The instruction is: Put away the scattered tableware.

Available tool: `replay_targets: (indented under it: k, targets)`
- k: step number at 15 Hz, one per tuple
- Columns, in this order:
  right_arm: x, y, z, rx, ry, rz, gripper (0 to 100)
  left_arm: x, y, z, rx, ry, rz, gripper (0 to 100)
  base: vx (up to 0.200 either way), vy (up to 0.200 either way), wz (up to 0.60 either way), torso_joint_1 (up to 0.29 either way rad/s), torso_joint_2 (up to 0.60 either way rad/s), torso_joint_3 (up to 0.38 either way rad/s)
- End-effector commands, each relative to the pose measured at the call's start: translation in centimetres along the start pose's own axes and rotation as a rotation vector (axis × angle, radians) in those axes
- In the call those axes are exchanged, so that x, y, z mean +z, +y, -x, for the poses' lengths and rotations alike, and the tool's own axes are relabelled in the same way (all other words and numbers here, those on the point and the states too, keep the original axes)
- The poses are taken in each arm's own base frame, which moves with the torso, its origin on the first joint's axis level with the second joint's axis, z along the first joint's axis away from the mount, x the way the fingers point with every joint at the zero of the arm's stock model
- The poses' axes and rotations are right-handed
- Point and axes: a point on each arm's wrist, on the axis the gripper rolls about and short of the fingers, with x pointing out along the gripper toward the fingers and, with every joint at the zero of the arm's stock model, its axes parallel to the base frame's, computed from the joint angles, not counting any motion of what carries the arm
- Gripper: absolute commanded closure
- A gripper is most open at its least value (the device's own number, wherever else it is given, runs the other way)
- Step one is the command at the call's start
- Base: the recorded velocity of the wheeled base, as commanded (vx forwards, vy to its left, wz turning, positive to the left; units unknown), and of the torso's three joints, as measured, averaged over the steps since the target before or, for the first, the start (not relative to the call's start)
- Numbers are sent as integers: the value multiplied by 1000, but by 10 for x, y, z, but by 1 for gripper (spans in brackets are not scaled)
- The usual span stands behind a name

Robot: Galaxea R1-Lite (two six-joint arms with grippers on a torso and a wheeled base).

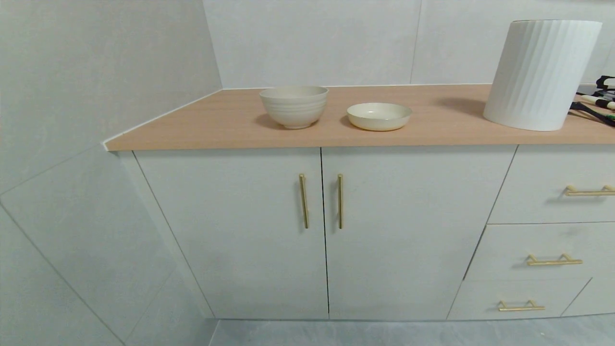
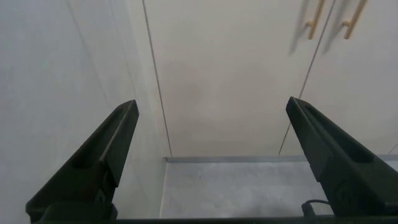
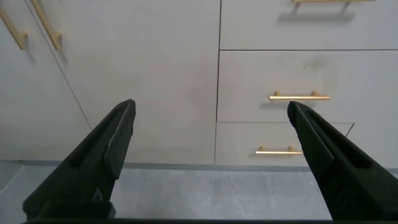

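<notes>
Head view, bench: a light wooden bench point(image 1: 216, 126) is running along a pale tiled wall and carrying the tableware.
Bowl: a deep, ribbed, cream ceramic bowl point(image 1: 294, 106) is sitting upright on the bench, above the left cupboard door.
Dish: a shallow, round, pale-yellow dish point(image 1: 379, 116) is lying just beside the bowl on its right, apart from it.
Container: a tall, white, fluted cylinder point(image 1: 543, 72) is standing well to the right of the dish.
Cupboard: two pale grey doors with upright brass bar handles point(image 1: 303, 201) are staying shut below the bench; drawers with brass handles point(image 1: 554, 260) are flanking them on the right.
Left hand point(image 2: 210, 106): released, its dark fingers point(image 2: 118, 134) spreading wide and grasping nothing, facing a cupboard door and the grey floor point(image 2: 236, 186).
Right hand point(image 3: 210, 106): released likewise, facing the drawer fronts point(image 3: 280, 81).
</notes>
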Motion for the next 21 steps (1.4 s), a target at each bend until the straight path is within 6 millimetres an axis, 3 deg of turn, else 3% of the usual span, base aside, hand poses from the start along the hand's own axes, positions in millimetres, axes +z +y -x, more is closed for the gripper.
replay_targets:
  k: [1, 5, 8, 16, 21]
  targets:
    - [0, 0, 0, 0, 0, 0, 0, 0, 0, 0, 0, 0, 0, 0, 0, 0, 0, 0, 0, 0]
    - [0, 0, 0, 0, 0, -1, 0, 0, 0, 0, 0, 2, 0, 0, 0, 0, 0, 0, 0, 0]
    - [0, 0, 0, 0, 0, -1, 0, 0, 0, 0, 0, 2, 0, 0, 0, 200, 0, 2, 1, 1]
    - [0, 0, 0, 0, 0, -1, 0, 0, 0, 0, 0, 2, -1, 0, 0, 0, 0, 0, 0, 0]
    - [0, 0, 0, 0, 0, 0, 0, 0, 0, 0, 0, 2, 0, 0, 160, 0, 0, 4, 2, 4]
